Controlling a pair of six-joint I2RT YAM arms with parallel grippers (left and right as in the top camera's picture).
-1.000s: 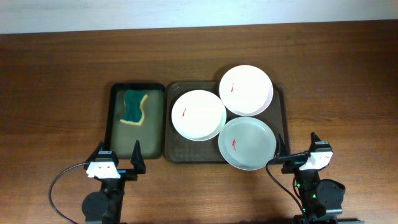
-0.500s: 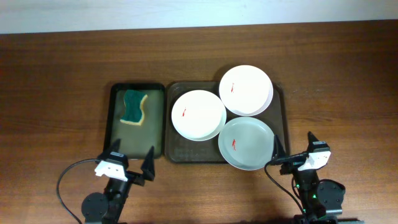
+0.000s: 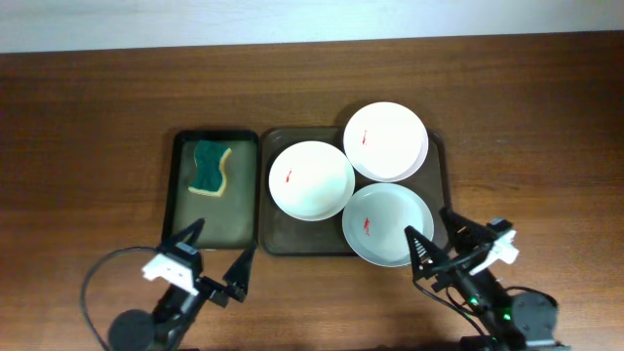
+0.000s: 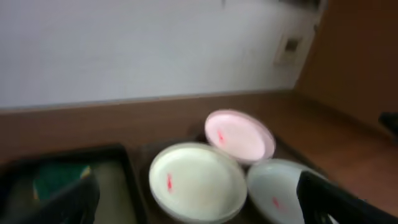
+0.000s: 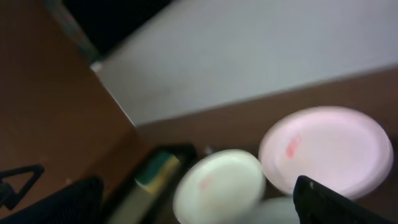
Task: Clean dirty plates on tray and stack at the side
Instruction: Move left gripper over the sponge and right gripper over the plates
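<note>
Three white plates lie on the dark brown tray [image 3: 278,234], each with a small red smear: a left plate [image 3: 312,180], a back right plate [image 3: 385,141] and a front right plate [image 3: 388,224]. The left plate also shows in the left wrist view [image 4: 198,182] and the right wrist view [image 5: 217,186]. My left gripper [image 3: 216,255] is open and empty in front of the black tray. My right gripper [image 3: 437,234] is open and empty at the front right plate's near edge.
A smaller black tray [image 3: 185,224] stands left of the brown tray and holds a green and yellow sponge [image 3: 211,167]. Bare wooden table [image 3: 88,146] lies on both sides. A white wall runs along the back.
Both arms have risen and swung inward. The left gripper moved right towards the trays, the right gripper moved left over the front right plate's edge. The plates have not moved.
</note>
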